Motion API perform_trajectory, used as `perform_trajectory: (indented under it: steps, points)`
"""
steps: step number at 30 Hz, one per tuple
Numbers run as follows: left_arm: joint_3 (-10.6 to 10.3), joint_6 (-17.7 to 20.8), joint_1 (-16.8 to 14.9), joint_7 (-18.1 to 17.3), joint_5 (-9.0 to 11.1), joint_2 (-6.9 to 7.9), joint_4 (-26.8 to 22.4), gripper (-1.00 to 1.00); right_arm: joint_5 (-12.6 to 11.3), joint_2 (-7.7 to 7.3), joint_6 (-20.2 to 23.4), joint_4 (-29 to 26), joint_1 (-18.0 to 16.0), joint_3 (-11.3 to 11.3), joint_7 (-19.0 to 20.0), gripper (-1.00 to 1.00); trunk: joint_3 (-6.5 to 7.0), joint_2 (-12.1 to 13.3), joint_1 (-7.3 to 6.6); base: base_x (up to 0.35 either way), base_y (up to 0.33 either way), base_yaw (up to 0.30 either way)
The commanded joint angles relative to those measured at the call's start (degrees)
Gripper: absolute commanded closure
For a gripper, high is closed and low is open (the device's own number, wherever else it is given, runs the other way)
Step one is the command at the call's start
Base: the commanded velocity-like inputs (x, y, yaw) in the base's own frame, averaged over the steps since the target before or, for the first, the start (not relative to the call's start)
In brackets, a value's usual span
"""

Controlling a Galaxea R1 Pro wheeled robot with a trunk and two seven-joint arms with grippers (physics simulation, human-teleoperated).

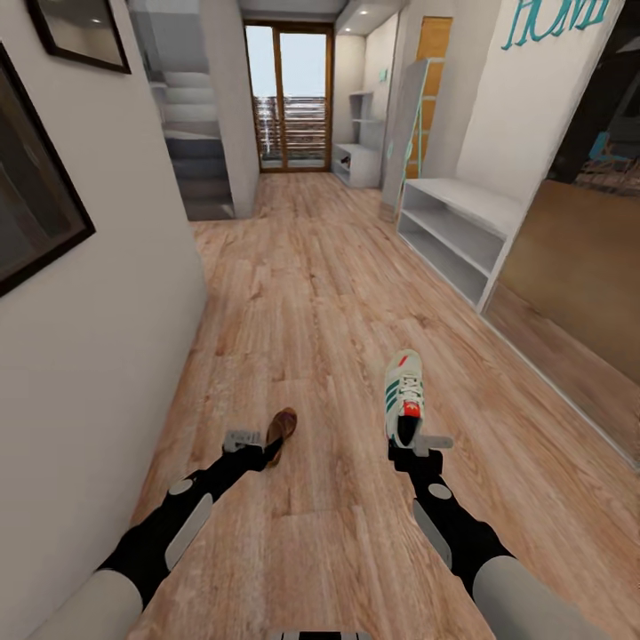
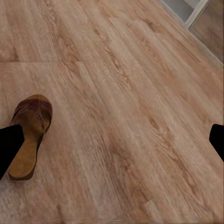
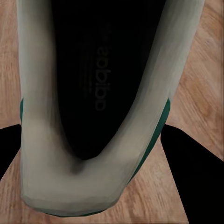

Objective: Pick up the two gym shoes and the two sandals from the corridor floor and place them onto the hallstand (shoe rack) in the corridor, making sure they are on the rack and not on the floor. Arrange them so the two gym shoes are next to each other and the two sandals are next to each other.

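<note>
The corridor floor [image 1: 311, 293] of light wood-grain planks runs from the robot toward a glazed door at the far end, with a white wall along the left and stairs partly cut off behind it. On the right the hallstand [image 1: 458, 233] stands against the wall, a pale-grey unit with a bench top over open shelves; its tall back is cropped by the upper edge of the head view, where turquoise lettering is only half readable.

One gym shoe [image 1: 404, 395] sits at the tip of the right arm, toe pointing away down the corridor: cream upper, green side stripes, white laces, red-orange tongue label. The right gripper [image 1: 418, 447] is at its heel, and in the right wrist view the dark inside and pale heel rim [image 3: 70, 186] lie between the two black fingers [image 3: 196, 177], which press against the heel sides, pinching the shoe.

One sandal [image 1: 281, 433], brown with a tan footbed and wide strap, lies just ahead of the left gripper [image 1: 253, 444]. In the left wrist view its fingers [image 2: 9, 147] stand spread wide, one overlapping the sandal [image 2: 30, 135]; whether it touches cannot be told.
</note>
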Motion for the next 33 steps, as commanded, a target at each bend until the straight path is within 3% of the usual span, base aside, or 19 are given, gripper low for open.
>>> perform_trajectory:
  steps: [1, 5, 13, 24, 33]
  points:
    - [-0.2, -0.3, 0.0, 0.5, 0.6, 0.10, 0.7, -1.00, -0.6, -0.05, -0.3, 0.0, -0.1, 0.5, -0.5, 1.00, -0.03, 0.0, -0.01, 0.000, 0.000, -0.060]
    - [-0.2, -1.8, 0.1, 5.5, 0.6, 0.35, 4.3, -1.00, -0.6, -0.07, -0.2, -0.3, -0.1, 0.4, -0.5, 1.00, -0.03, 0.0, -0.01, 0.015, 0.000, -0.029]
    - [0.0, -7.7, 0.2, 6.5, 0.6, 0.38, 9.5, -1.00, -0.6, -0.06, -0.1, -0.5, 0.0, 0.4, -0.4, 1.00, -0.02, 0.0, -0.01, 0.214, -0.082, -0.009]
    - [0.0, -8.4, 0.5, 9.6, 0.6, 0.54, 10.2, -1.00, -0.5, -0.06, 0.1, -0.4, -0.1, 0.6, -0.3, 1.00, -0.02, 0.0, -0.01, 0.279, -0.156, 0.000]
    - [0.1, -8.4, 0.6, 10.0, 0.6, 0.61, 11.4, -1.00, -0.5, -0.02, 0.0, -0.4, -0.1, 0.6, -0.3, 1.00, -0.02, 0.0, -0.01, 0.283, -0.168, 0.000]
